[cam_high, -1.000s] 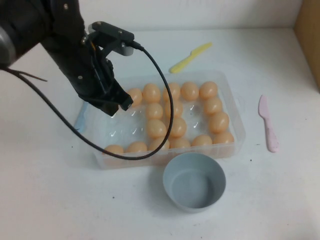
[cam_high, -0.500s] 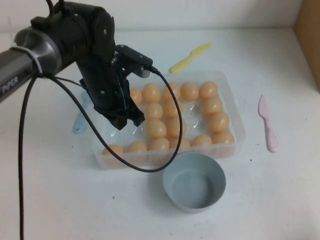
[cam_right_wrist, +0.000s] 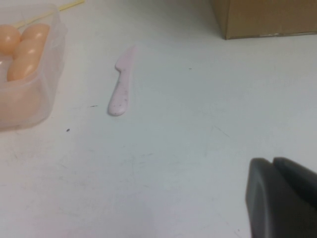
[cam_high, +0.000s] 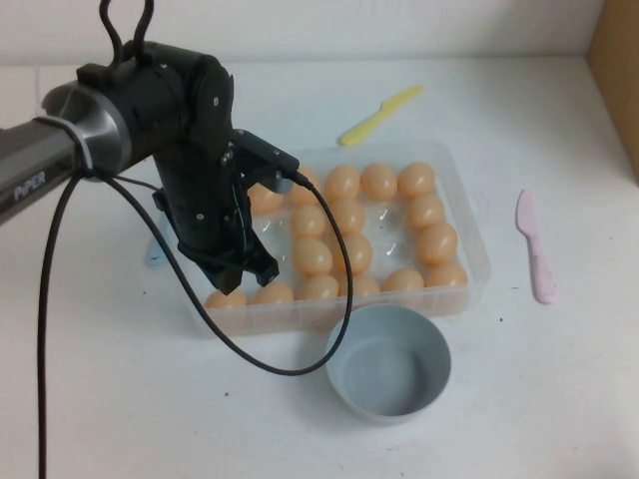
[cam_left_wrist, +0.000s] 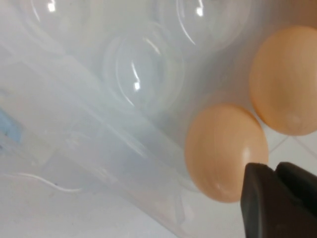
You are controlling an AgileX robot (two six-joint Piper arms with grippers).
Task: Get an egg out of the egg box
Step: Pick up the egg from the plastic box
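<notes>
The clear plastic egg box [cam_high: 471,222] lies mid-table with several peach-orange eggs [cam_high: 313,256] in its right half and front row. My left gripper [cam_high: 247,275] hangs over the box's front left part, shut and empty. In the left wrist view its fingertips [cam_left_wrist: 257,193] sit right beside one egg [cam_left_wrist: 225,151], with a second egg [cam_left_wrist: 285,79] next to it and bare dimples [cam_left_wrist: 143,69] of the box beyond. My right gripper [cam_right_wrist: 277,171] is shut and empty over bare table, right of the box; it does not show in the high view.
A round grey-blue bowl [cam_high: 387,362] stands just in front of the box. A yellow plastic knife [cam_high: 379,115] lies behind it, a pink one [cam_high: 534,244] to its right. A cardboard box [cam_high: 617,70] stands at the far right. The arm's black cable [cam_high: 300,339] loops over the box front.
My left arm has come down over the box's left part, near the front-row eggs. The eggs and the box have not moved.
</notes>
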